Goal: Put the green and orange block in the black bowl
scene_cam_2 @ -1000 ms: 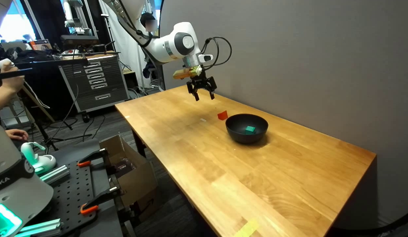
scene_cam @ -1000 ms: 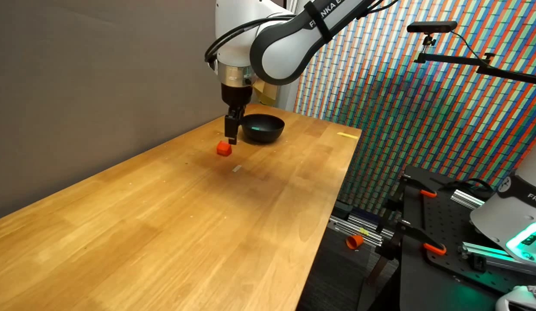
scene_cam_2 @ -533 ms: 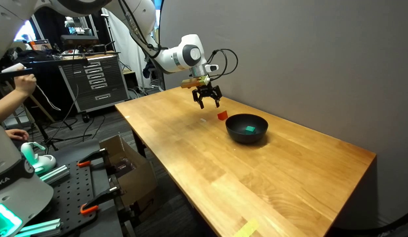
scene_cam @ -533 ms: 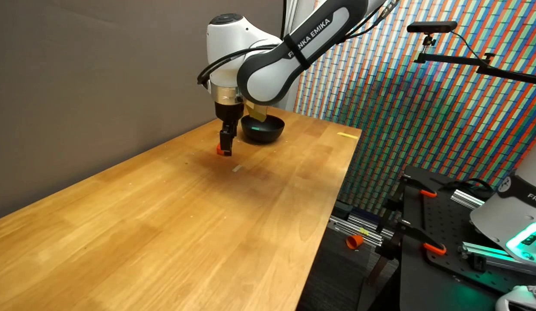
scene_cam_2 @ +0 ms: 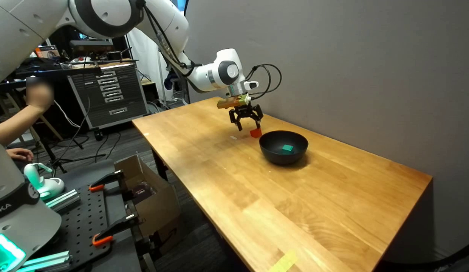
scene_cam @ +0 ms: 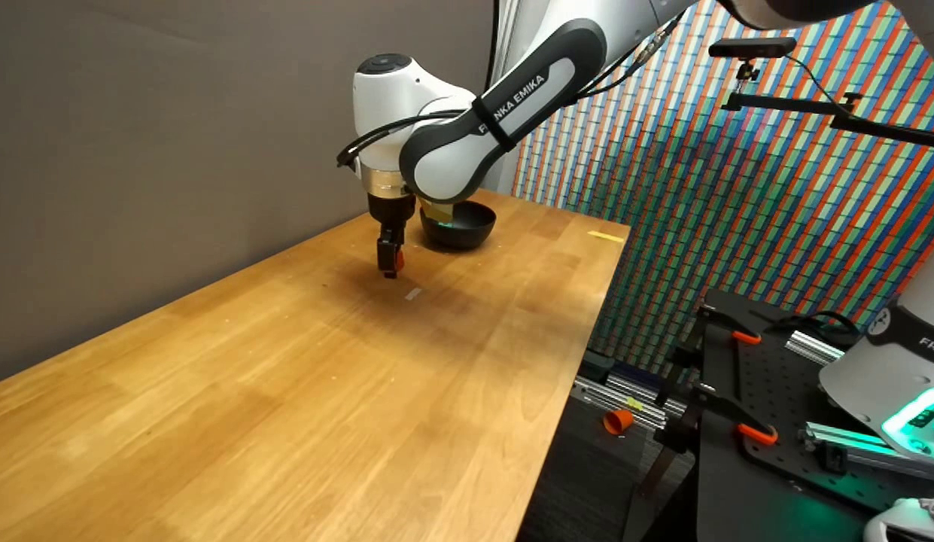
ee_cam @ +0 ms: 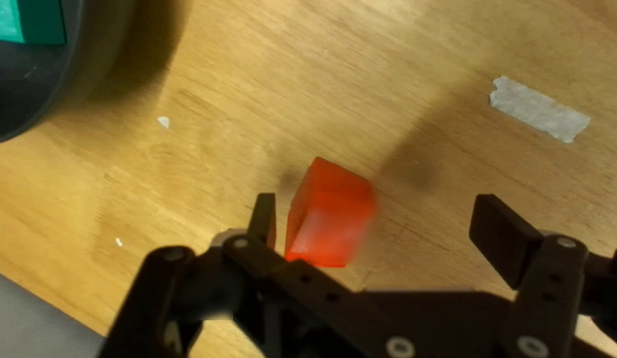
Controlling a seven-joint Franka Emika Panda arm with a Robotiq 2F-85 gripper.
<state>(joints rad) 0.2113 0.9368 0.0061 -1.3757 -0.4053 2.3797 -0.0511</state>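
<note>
Comes lower with the end effector [scene_cam_2: 249, 128], spread wide and holding nothing, near the orange block [ee_cam: 333, 215]; seems almost ready to grab.

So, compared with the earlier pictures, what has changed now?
The open gripper came down and closer to the red-orange block; nothing was grasped or released. A person's raised hand moved rightward in an exterior view. The red-orange block, the black bowl and the green block inside it stayed in place.
</note>
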